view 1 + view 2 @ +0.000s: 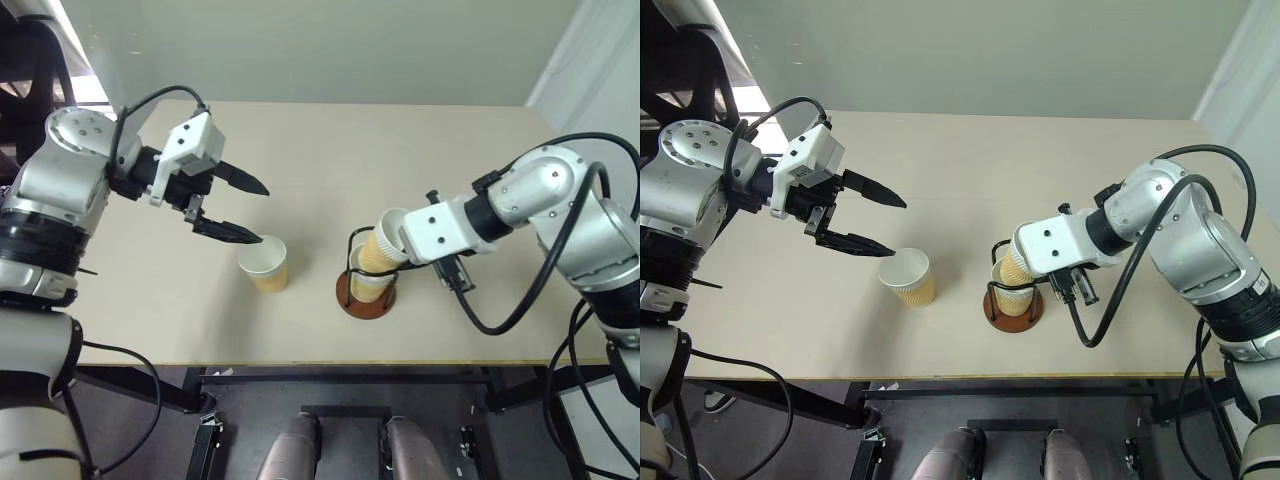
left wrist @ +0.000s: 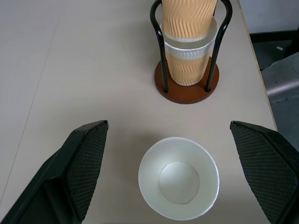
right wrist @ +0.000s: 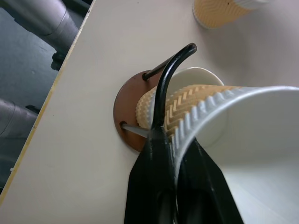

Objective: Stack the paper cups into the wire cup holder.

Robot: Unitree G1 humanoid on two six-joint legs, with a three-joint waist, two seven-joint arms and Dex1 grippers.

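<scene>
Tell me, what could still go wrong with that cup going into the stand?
The right gripper pinches the rim of a tilted cup only partly nested in the cup already in the wire cup holder. Let go now, it may sit crooked or tip out. One finger lies close against a wire loop, so pulling away could drag the light stand. The loose cup stands upright well below the left gripper's open jaws; a careless reach could knock it over.

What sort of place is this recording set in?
Probably a lab or test room: a bare beige table against a plain wall, holding only paper cups and a wire cup holder, with cabled robot arms over it.
</scene>
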